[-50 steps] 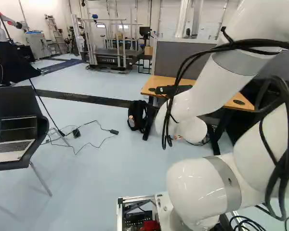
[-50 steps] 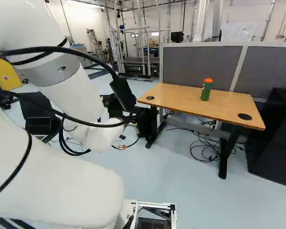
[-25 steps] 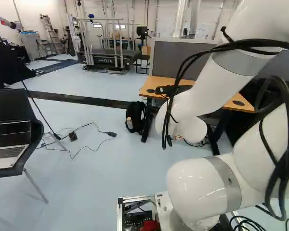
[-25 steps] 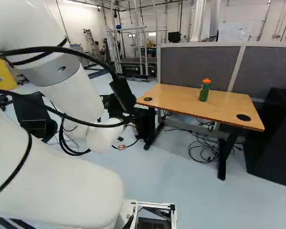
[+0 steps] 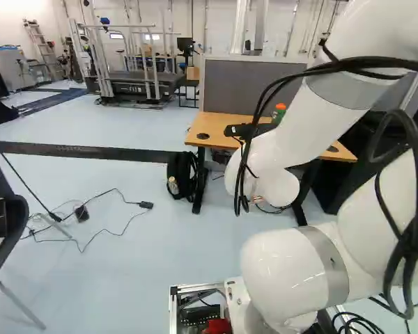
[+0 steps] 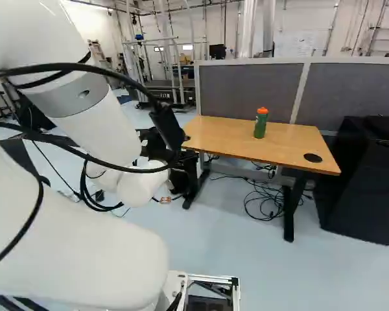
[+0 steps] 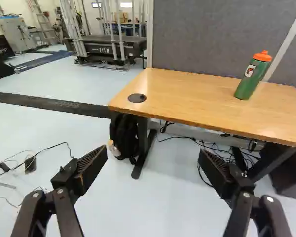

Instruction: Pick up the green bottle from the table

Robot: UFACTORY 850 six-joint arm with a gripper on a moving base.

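Observation:
Black parts of my gripper (image 5: 240,130) show past the white wrist in the left base view, in front of the table. In the wrist view the gripper (image 7: 152,165) is open, its two fingers wide apart with floor, a table leg's foot and the bottom of a backpack seen between them. The green bottle (image 7: 249,81) with an orange lid stands upright on the wooden table (image 7: 187,96), ahead of the gripper and off beyond its right finger, near the grey partition. The right base view shows the bottle (image 6: 260,124) whole; in the left base view the arm partly hides it.
A black backpack (image 7: 124,136) sits on the floor by a table leg. Cables (image 6: 262,201) lie under the table. A large black object (image 6: 356,181) stands at its right end. A chair (image 5: 14,223) and floor cables are at the left of the left base view.
The base has turned to the right, so the table, bottle and room have shifted leftward in both base views. The arm keeps its pose over its lowest joint.

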